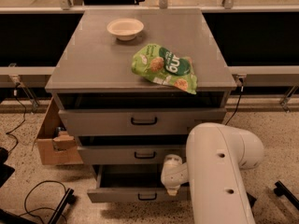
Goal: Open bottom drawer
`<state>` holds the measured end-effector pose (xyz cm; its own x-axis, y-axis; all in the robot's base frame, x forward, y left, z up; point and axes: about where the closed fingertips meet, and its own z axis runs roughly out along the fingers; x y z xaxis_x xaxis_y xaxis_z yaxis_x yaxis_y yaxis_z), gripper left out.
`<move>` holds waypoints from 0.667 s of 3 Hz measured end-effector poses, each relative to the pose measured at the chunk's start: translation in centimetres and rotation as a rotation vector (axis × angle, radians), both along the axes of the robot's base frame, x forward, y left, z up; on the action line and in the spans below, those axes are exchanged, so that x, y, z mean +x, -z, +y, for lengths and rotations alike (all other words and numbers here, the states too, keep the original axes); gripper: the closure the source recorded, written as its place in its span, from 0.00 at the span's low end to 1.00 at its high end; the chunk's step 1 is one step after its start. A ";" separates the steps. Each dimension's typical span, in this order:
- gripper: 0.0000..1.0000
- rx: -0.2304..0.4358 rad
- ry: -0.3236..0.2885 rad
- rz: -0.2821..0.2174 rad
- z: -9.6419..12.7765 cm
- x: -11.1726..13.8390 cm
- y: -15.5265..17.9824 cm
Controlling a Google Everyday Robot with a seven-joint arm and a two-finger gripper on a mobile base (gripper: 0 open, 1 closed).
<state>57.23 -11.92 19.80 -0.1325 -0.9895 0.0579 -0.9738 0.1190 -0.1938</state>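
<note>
The bottom drawer point(126, 195) is the lowest grey front of the cabinet, with a small black loop handle point(147, 197). It stands pulled out, and a dark gap point(126, 178) shows behind its front panel. My gripper point(171, 177) hangs from the big white arm point(219, 171) at the right end of that drawer, over its top edge. The arm covers the drawer's right end.
The middle drawer point(140, 154) and top drawer point(142, 121) sit above it, each slightly out. A white bowl point(124, 28) and a green snack bag point(164, 68) lie on the cabinet top. A cardboard box point(52, 141) stands at the left, and cables point(39, 197) lie on the floor.
</note>
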 end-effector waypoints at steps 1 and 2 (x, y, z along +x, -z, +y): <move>0.40 0.000 0.000 0.001 0.0 -0.1 0.0; 0.09 -0.001 0.000 0.005 -0.1 -0.3 0.2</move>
<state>56.97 -12.00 19.58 -0.1324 -0.9894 0.0596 -0.9747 0.1190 -0.1894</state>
